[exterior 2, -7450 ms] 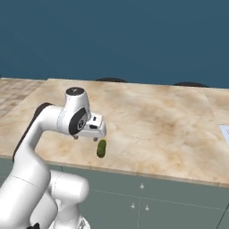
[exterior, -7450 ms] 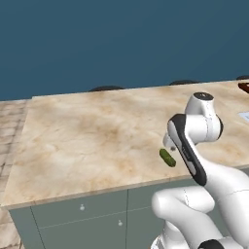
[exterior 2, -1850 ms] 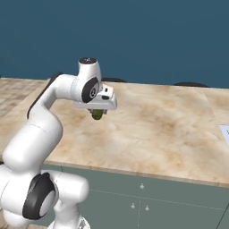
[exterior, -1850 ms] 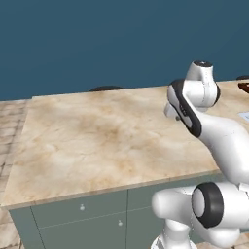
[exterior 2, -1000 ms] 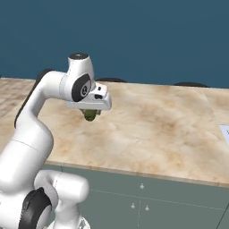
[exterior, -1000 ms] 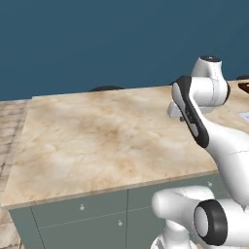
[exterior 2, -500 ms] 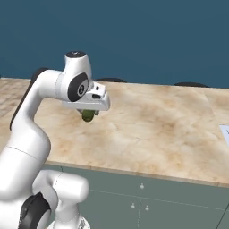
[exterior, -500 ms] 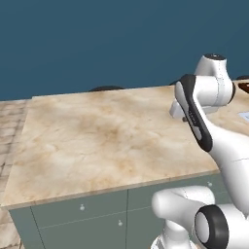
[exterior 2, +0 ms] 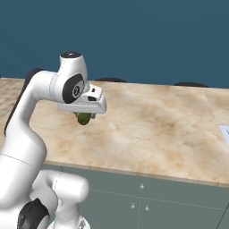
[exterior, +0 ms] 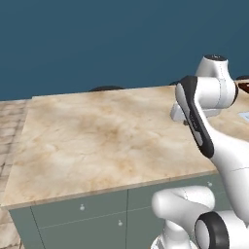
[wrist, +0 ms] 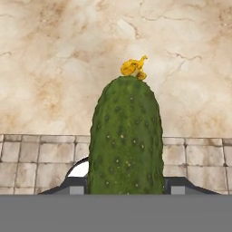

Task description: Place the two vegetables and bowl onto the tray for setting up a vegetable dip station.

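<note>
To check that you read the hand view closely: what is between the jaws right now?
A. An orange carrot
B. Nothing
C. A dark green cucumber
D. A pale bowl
C: the hand view shows a bumpy green cucumber with a yellow tip standing between the jaws, above the marble counter.

Left base view: from behind the arm on its left, facing forward and down over the marble desk (exterior: 107, 136); the arm rises at lower right.
Right base view: from behind on the right, same downward slant; the arm rises at lower left.
Shared: both take in the same desk top and its grey cabinet fronts (exterior 2: 147, 201).
Hand view: looks along the hand, very near the cucumber (wrist: 125, 136), desk beyond.
</note>
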Available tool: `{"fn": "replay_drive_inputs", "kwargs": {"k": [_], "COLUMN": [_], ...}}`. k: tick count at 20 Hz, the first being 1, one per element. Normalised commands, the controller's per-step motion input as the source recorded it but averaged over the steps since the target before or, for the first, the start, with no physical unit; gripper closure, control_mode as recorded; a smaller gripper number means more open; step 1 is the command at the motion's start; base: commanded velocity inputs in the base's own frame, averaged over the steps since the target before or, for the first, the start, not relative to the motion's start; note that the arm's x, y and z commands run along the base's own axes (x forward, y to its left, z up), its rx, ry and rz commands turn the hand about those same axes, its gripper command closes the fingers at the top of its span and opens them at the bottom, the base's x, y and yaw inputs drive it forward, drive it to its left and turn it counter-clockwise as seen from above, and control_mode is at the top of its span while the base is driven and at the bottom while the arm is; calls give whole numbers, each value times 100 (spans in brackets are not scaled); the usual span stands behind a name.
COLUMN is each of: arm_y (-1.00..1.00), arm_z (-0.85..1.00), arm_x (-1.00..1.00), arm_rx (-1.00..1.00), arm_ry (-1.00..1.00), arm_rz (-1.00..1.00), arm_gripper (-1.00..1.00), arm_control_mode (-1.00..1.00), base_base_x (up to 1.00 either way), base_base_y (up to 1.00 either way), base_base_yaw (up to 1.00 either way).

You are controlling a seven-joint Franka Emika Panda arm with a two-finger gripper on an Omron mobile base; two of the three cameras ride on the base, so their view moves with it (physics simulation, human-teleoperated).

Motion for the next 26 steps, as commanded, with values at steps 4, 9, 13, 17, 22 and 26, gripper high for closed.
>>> {"fn": "replay_drive_inputs", "kwargs": {"k": [4, 9, 13, 17, 22, 26], "arm_y": [0, 0, 0, 0, 0, 0], "arm_z": [0, 0, 0, 0, 0, 0], "arm_x": [-4, 0, 0, 0, 0, 0], "arm_rx": [0, 0, 0, 0, 0, 0], "arm_ry": [0, 0, 0, 0, 0, 0], "arm_rz": [0, 0, 0, 0, 0, 0], "arm_gripper": [100, 100, 100, 100, 100, 100], "arm_control_mode": [-100, 100, 100, 100, 100, 100], "base_base_x": [0, -60, -88, -70, -36, -26], "base_base_y": [0, 7, 24, 50, 96, 100], "base_base_yaw": [0, 0, -4, -13, -25, -32]}}
